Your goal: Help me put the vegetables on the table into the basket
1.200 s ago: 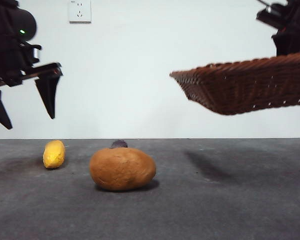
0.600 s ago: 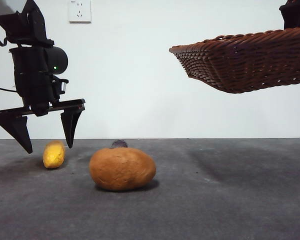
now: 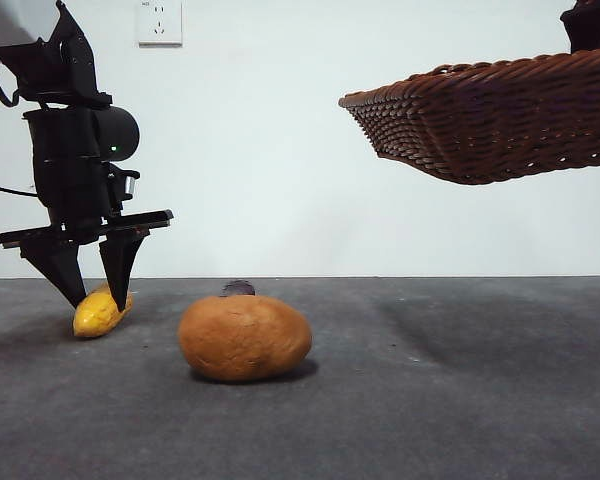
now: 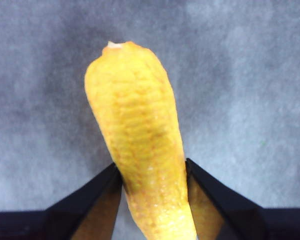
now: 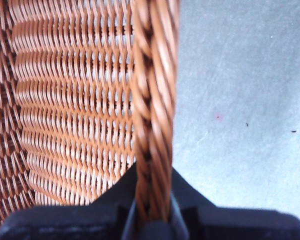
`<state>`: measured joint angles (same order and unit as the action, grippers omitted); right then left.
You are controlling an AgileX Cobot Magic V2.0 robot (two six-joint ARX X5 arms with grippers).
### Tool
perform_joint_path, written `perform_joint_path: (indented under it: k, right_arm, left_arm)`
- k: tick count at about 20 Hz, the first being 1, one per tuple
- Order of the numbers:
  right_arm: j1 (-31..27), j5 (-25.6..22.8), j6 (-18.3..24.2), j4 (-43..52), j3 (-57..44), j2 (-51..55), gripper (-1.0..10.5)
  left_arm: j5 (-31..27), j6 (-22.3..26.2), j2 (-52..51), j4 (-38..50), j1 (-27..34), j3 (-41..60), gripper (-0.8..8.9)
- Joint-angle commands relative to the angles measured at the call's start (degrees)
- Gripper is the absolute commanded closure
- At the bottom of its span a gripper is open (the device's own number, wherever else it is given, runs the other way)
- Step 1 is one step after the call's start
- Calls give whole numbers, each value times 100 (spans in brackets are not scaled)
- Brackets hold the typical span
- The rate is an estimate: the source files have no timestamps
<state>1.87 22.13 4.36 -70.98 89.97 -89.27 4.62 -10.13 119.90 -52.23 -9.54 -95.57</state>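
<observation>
The table (image 3: 430, 400), a dark grey matte surface with faint specks, is filling the lower part of the front view and is lying under everything else. The basket (image 3: 500, 125), reddish-brown woven wicker with a braided rim, is hanging in the air high on the right of the front view, tilted and well clear of the table. The right gripper (image 5: 151, 212) is holding it by the braided rim, its two black jaws closed on the rim from either side, as the right wrist view is showing; in the front view only a dark tip of that arm is showing at the top right corner.

The left gripper (image 3: 92, 285) is reaching down at the left of the front view, its jaws narrowed around the small yellow lumpy vegetable (image 3: 100, 312), which is sitting tilted at table level; whether it is touching the surface I cannot tell. In the left wrist view the jaws are pressing both flanks of that yellow piece (image 4: 140, 135).

The large orange-brown potato-like vegetable (image 3: 244, 337) is resting on the table near the middle, apart from the yellow one. The small dark purple piece (image 3: 238, 288) is peeking out just behind it.

A white wall socket (image 3: 159, 22) is showing on the wall; no writing on it is readable
</observation>
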Motion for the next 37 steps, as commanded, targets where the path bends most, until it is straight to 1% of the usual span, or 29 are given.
perform_joint_path:
  k: [1, 3, 6, 8, 11, 12, 13, 15, 17, 19, 21, 22, 25, 28, 29, 30, 31, 32, 33, 36, 37]
  right_arm:
    - [7, 90, 39, -20, -20, 33, 954]
    - [7, 81, 42, -28, -20, 33, 955]
    - [7, 50, 13, -13, -20, 31, 955]
    - [7, -83, -155, -7, -22, 28, 955]
    - [7, -756, -551, -28, -24, 28, 955]
    - [9, -887, -643, -50, -24, 28, 955]
    - [15, -909, -728, -72, -24, 28, 955]
    - [160, -916, -748, -138, -24, 28, 955]
    - [402, -1060, -876, -157, -24, 28, 955]
    - [713, -1169, -1012, -153, -24, 28, 955]
    - [1019, -1169, -1040, -146, -24, 28, 955]
    - [1152, -1169, -1069, -146, -24, 28, 955]
    - [1565, -1169, -1191, -101, -24, 28, 955]
    - [1836, -1169, -1252, -28, -24, 28, 955]
    - [1915, -1169, -1303, 7, -24, 28, 955]
    - [1967, -1169, -1329, 28, -24, 28, 955]
    - [2024, -1169, -1340, 52, -24, 28, 955]
    - [2052, -1167, -1344, 68, -24, 28, 955]
    - [2072, -1174, -1353, 76, -24, 26, 955]
    - [2068, -1307, -1368, 68, -24, 20, 955]
    - [2063, -1401, -1362, 61, -24, 17, 955]
  left_arm:
    - [11, -7, 96, 168, -17, 9, 827]
    - [411, 11, 26, 149, -15, -22, 826]
    - [1281, 4, -374, 181, -9, -22, 826]
    - [1707, 11, -748, 216, -42, -22, 826]
    - [1937, 35, -1453, 221, -317, -22, 826]
    - [2057, 59, -1685, 229, -470, -22, 826]
    - [2151, 184, -1878, 243, -662, -22, 826]
    - [2133, 289, -2133, 262, -1141, -22, 826]
    - [2131, 280, -2188, 415, -1657, -22, 826]
    - [2114, 258, -2159, 566, -2092, -22, 826]
    - [2039, 116, -2087, 765, -2437, -22, 826]
    - [2015, 35, -2050, 866, -2546, -22, 826]
    - [1604, -192, -1958, 1027, -2774, -22, 824]
    - [1432, -455, -1958, 1019, -2791, -22, 804]
    - [1362, -531, -1958, 981, -2791, -22, 713]
    - [1263, -527, -1958, 929, -2776, -22, 574]
    - [1091, -518, -1958, 850, -2754, -22, 400]
    - [938, -496, -1958, 785, -2752, -22, 301]
    - [831, -461, -1958, 710, -2752, -22, 275]
    - [841, -387, -1967, 660, -2752, -22, 278]
    - [841, -236, -1976, 645, -2752, -22, 278]
